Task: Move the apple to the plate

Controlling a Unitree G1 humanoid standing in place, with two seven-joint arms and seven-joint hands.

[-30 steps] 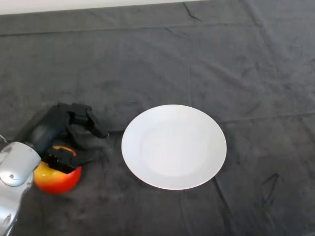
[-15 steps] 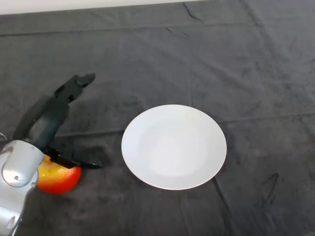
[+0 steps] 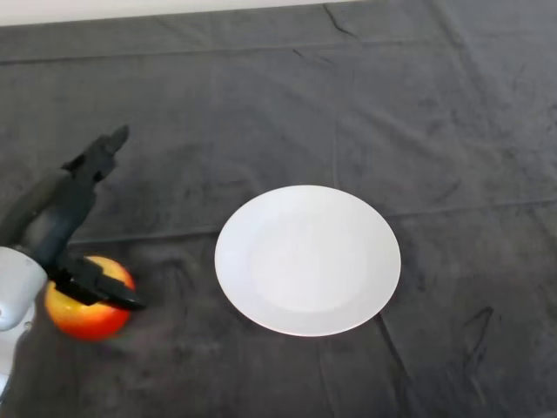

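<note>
1. While the apple (image 3: 85, 309) sat on the dark-clothed surface (image 3: 348, 104), the robot hand (image 3: 61, 218) hovered over it with its fingers stretched out and released, gripping nothing.
2. One finger (image 3: 103, 150) pointed up and away from the robot, while the thumb (image 3: 97, 286) lay low across the top of the apple; whether it touched the fruit could not be told.
3. Directly beneath the robot hand, on the thumb side, was the red and yellow apple, partly hidden by the black thumb.
4. Well off to the robot hand's right lay the white plate (image 3: 307, 259), bare, with open cloth between it and the fruit.
5. Being round, the apple had no long axis to line up with, so the approach angle probably mattered little.
6. The next move likely turned on one relation: the apple lay mostly under the thumb, not in the open span, so getting it between finger and thumb would come before any sideways carry to the right.
</note>
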